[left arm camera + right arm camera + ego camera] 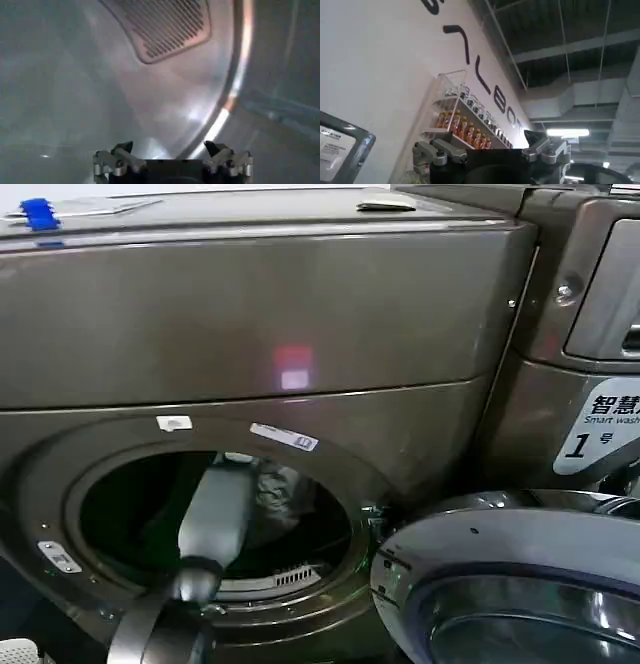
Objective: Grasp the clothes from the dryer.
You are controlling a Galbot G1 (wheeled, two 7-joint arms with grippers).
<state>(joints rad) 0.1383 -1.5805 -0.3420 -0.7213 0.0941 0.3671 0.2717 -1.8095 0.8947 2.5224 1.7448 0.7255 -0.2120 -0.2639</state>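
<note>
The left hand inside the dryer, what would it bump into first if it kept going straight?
Probably the drum's shiny back wall, near the slotted vent. The left hand is open with nothing between its fingers; depth is hard to judge.

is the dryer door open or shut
Open: the door hangs swung aside, and the left arm reaches through the dryer porthole.

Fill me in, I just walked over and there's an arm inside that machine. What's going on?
The robot is fetching laundry from the dryer, whose door hangs open to the right. Its left arm reaches through the porthole into the drum, and the left gripper is open with nothing between its fingers, facing the bare drum wall. The pale clothes lie deeper in the drum, not yet grasped. The right gripper is open too, pointing up toward a wall shelf of bottles.
</note>
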